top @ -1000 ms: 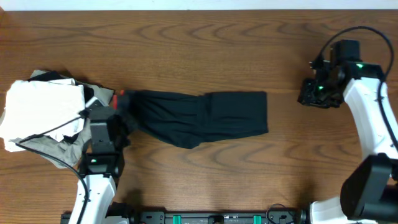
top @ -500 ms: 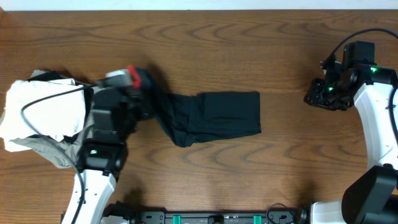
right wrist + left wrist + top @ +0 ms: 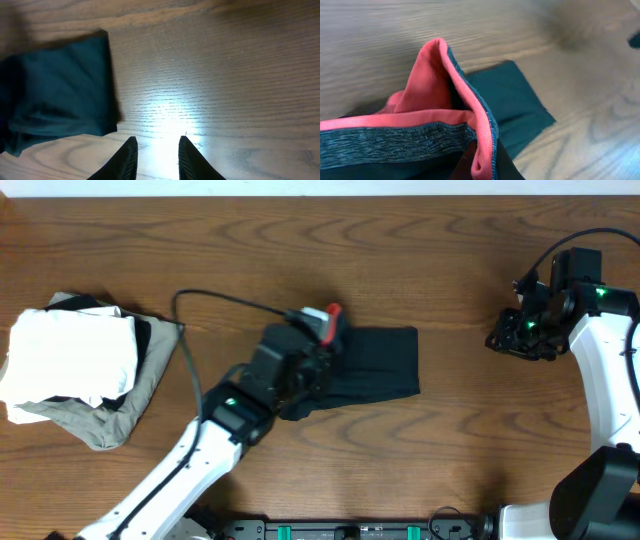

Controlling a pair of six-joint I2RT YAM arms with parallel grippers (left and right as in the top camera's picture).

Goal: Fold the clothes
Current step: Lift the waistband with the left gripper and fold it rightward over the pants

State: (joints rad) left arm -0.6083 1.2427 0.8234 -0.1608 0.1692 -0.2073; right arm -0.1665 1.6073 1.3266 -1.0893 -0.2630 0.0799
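Since the left claw is clamped on just the waistband of the leggings, holding that end up over the flat half in the middle of the table, my biggest worry is the bottom layer sliding along with it. Nothing pins it down. The right claw sits well off to the right over bare wood, partly open and empty, so it's no help.

Next one down: the fold landing crooked. The raised end looks bunched and twisted rather than spread, so if it drops like that you'd get a lumpy stack, not a neat half.

Smallest risk: the pinch is right at the coral edge, and stretchy fabric could slip out.

Surface-wise, it's a dark wood-grain table, smooth looking, plenty of bare space around the leggings. Far left there's a white garment stacked on an olive garment, well apart from the action. A thin black cable loops above the wood near the left arm. As for the room, there's just a pale strip along the far edge, can't tell more.
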